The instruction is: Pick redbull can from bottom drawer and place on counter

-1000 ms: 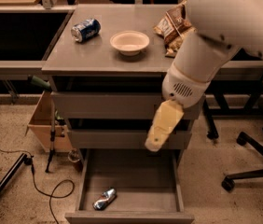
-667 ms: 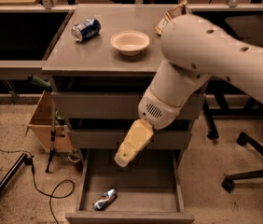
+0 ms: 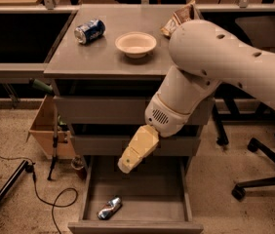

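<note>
The redbull can (image 3: 109, 208) lies on its side in the front left of the open bottom drawer (image 3: 176, 199), silver and blue. My gripper (image 3: 127, 165) hangs over the drawer's back half, above and a little right of the can, well clear of it. The big white arm covers the right side of the cabinet. The grey counter (image 3: 79, 57) is the cabinet's top.
On the counter lie a fat blue soda can (image 3: 89, 31) on its side, a white bowl (image 3: 135, 44) and a chip bag (image 3: 177, 18). A cardboard box (image 3: 47, 130) and cables sit on the floor at left. Office chair bases (image 3: 264, 179) stand at right.
The arm has swung left and down, bringing the gripper from in front of the middle drawer's right side to over the open bottom drawer. The can has not moved.
</note>
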